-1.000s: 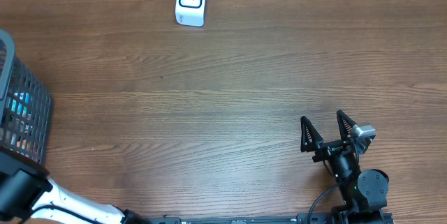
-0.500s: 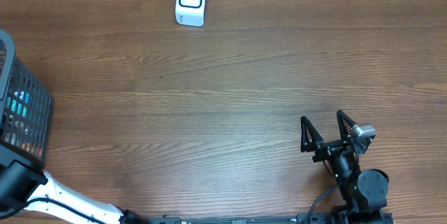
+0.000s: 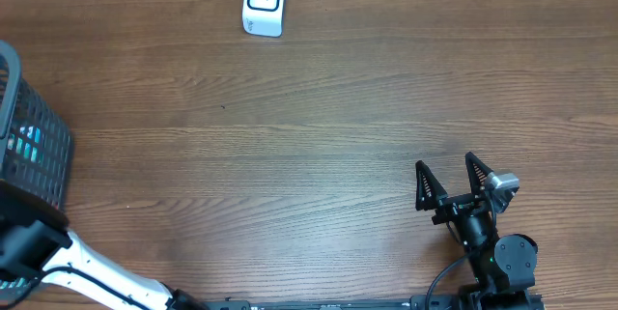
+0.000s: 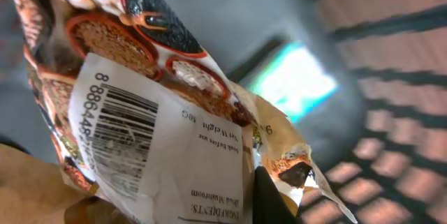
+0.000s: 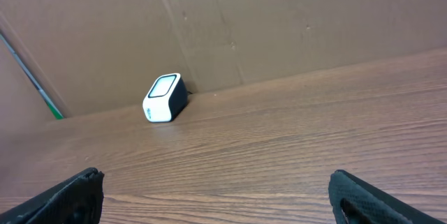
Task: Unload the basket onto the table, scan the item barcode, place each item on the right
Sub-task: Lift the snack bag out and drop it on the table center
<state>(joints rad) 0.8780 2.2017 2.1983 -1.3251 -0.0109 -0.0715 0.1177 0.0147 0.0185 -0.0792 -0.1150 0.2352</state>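
Jaws of the left gripper (image 4: 267, 195) grip the snack packet (image 4: 164, 151) inside the basket (image 3: 53, 155) at the desk's (image 3: 319, 136) left edge; right gripper's (image 3: 451, 179) stand wide, empty, near the front edge; scanner (image 3: 264, 3) well apart at the far edge.

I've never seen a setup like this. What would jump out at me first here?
A crinkly snack packet with a white barcode label fills the left wrist view, with the bars of a black mesh basket behind it. Overhead, a small white scanner stands at the far edge of the wooden table, and the right hand sits open near the front right corner.
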